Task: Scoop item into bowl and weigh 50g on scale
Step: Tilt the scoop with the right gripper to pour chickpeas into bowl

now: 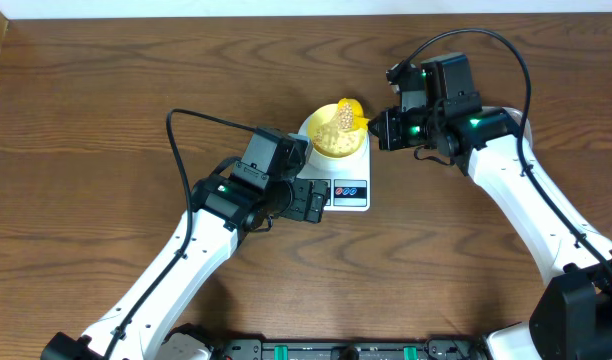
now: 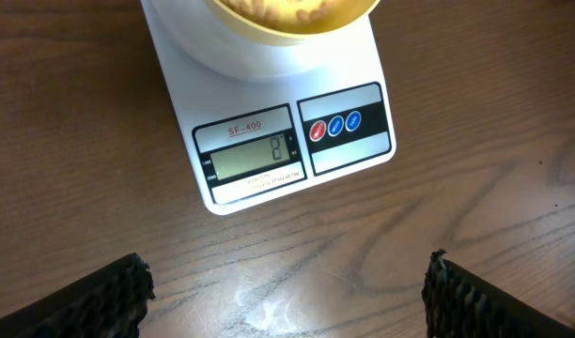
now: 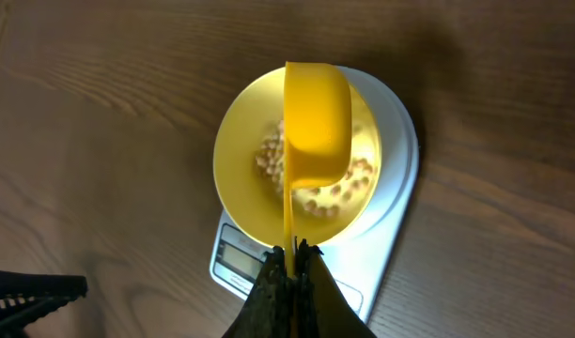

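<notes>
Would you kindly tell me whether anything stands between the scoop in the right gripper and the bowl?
Nothing visible does. The right gripper, shut on the scoop, holds it tipped directly above the bowl, which holds beans. The open left gripper sits in front of the scale, clear of the bowl.

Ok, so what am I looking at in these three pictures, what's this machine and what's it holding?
Two white robot arms at a wooden table. One picture looks down from above; the other two come from wrist cameras. On the table sits a white kitchen scale carrying a pale yellow bowl with beans inside. The right gripper is shut on the handle of a yellow scoop, tipped over the bowl. The left gripper is open and empty, near the scale's display.
</notes>
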You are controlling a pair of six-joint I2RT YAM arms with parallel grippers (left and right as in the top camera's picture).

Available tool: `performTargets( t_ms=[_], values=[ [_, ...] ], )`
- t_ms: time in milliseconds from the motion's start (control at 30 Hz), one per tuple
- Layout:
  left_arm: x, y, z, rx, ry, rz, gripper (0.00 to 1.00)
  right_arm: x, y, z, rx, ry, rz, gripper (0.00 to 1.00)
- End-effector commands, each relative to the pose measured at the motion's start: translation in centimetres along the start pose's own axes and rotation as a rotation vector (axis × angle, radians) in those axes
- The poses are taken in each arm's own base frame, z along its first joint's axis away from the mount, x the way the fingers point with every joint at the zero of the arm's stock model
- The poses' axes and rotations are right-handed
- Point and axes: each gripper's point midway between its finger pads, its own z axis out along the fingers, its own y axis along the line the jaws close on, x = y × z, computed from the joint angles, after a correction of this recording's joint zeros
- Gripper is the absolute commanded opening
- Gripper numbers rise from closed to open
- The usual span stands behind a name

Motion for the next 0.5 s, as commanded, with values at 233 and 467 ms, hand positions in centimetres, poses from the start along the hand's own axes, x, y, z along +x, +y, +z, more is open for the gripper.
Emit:
performTargets(
  t_ms=[233,467],
  values=[
    [0.17,-0.17,-0.19,0.012,-0.002,0.006,0.94,-1.1,0.78,-0.76,0.015,-0.036,-0.1,0.01],
    [0.17,-0.17,-0.19,0.012,-0.002,0.006,0.94,-1.49,1.58,-0.91,0.016,-0.043,-0.162,0.01]
  ],
)
